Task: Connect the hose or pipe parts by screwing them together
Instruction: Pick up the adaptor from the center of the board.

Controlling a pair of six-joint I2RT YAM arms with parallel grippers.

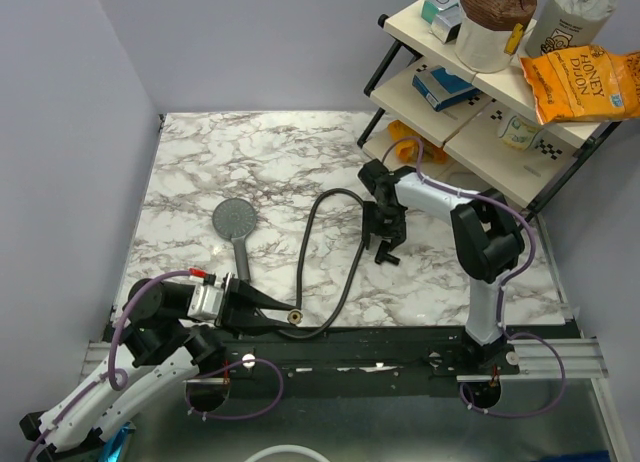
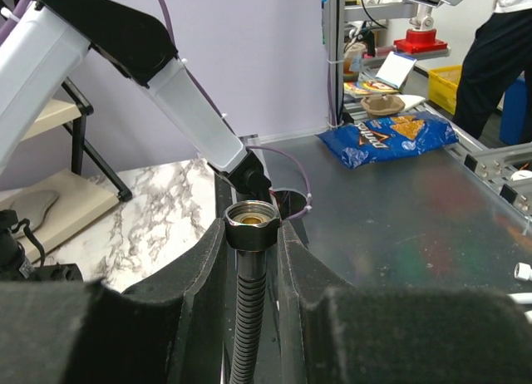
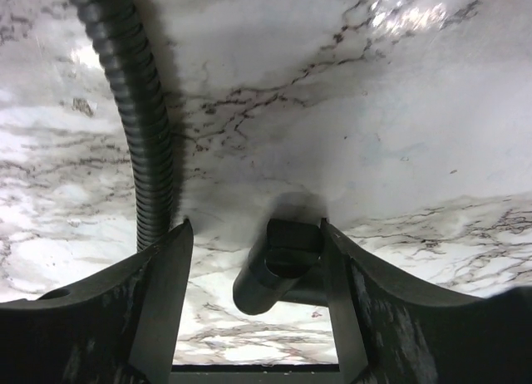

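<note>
Down at the worktop's [image 1: 450, 282] near edge, the black hose [image 1: 318, 212] is clamped just behind its brass end nut [image 2: 252, 220] by the left gripper [image 2: 252, 243]. A separate dark pipe fitting [image 3: 278, 272] lies loose between the right gripper's [image 3: 256, 234] parted jaws. The shower head [image 1: 235, 220] lies toward the left edge.

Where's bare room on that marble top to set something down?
Bare marble: behind the shower head toward the back wall, and between the hose and the right arm. Crowded: the near edge, where the left jaws hold the hose's nut.
</note>
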